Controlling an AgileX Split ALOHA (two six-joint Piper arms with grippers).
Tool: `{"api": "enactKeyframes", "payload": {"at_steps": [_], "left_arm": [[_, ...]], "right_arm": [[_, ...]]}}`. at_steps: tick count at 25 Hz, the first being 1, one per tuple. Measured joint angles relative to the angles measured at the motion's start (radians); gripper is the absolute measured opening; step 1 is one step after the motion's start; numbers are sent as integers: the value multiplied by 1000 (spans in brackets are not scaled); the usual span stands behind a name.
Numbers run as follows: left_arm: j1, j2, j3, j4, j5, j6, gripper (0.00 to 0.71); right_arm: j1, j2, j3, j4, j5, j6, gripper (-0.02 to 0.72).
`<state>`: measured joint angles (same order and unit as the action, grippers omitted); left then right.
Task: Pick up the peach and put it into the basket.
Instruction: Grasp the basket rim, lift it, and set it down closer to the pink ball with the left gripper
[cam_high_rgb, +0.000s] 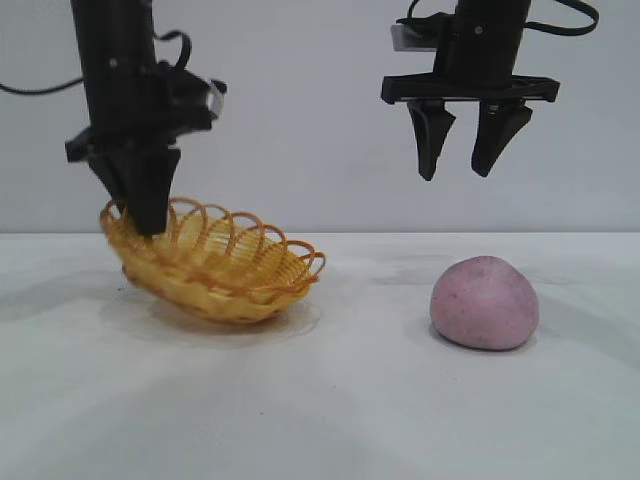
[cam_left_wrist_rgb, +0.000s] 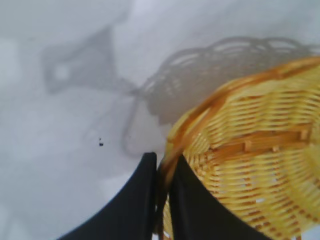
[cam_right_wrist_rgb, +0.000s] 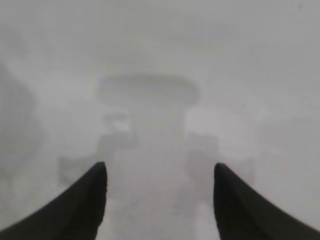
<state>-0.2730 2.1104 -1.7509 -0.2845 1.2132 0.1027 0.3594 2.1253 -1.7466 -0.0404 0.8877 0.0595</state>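
On the table (cam_high_rgb: 330, 410): a pale, plain surface carrying both task things, with soft shadows under each.
Basket (cam_high_rgb: 222, 262): at the left of the exterior view, tilted, its left rim raised off the table and its right underside resting on it; the orange loop rim and yellow weave show clearly.
Left gripper (cam_high_rgb: 147, 222): down at the raised left rim of the basket, its dark fingers closed tight on the rim.
Left gripper, wrist view (cam_left_wrist_rgb: 161, 175): the two black fingers (cam_left_wrist_rgb: 135, 200) pinch an orange rim strand between them, almost no gap left.
Basket, left wrist view (cam_left_wrist_rgb: 250, 170): seen from above, cut off by the picture's edge; its inside shows here, and its shadow falls on the table behind.
Peach (cam_high_rgb: 484, 302): sitting on the table at the right of the exterior view, well apart from the basket, touched by nothing; its underside is hidden against the table.
Right gripper (cam_high_rgb: 467, 150): hanging high above the table, roughly over the peach and clear of it, fingers spread wide and holding nothing.
Right gripper, wrist view (cam_right_wrist_rgb: 160, 172): only the two dark fingertips (cam_right_wrist_rgb: 82, 200) show, far apart; below them lies hazy table with the gripper's own blurred shadow, and the peach cannot be made out.
Arms: both are cut off by the top of the exterior view.
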Motion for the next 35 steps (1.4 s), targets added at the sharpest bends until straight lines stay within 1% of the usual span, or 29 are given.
{"api": "enactKeyframes", "payload": {"at_steps": [3,6,9,10,12,15,17,24,29,30,31,34,35], "left_arm": [[0,-76,150,-45,-61,-28,0],[0,-160,324,-96,-179,-43,0],[0,-239,501,-202,-335,-47,0],[0,-252,543,-233,-378,-47,0],[0,-264,599,-300,-426,-30,0],[0,-265,663,-358,-460,6,0],[0,-265,684,-376,-473,27,0],[0,-205,689,-412,-497,81,0],[0,-175,689,-491,-519,182,0],[0,-174,689,-495,-524,188,64],[0,-174,689,-500,-526,193,64],[0,-174,689,-508,-533,197,228],[0,-174,689,-508,-533,197,308]], "right_arm": [[0,0,0,0,-2,0,419],[0,0,0,0,-3,0,419],[0,0,0,0,-6,0,419],[0,0,0,0,-6,0,419],[0,0,-1,0,-7,0,419],[0,0,-6,0,-7,0,419],[0,0,-8,0,-10,0,419],[0,0,-8,0,-11,0,419],[0,0,-8,0,-11,0,419],[0,0,-8,0,-11,0,419],[0,0,-8,0,-10,0,419],[0,0,-8,0,-10,0,419],[0,0,-8,0,-10,0,419]]}}
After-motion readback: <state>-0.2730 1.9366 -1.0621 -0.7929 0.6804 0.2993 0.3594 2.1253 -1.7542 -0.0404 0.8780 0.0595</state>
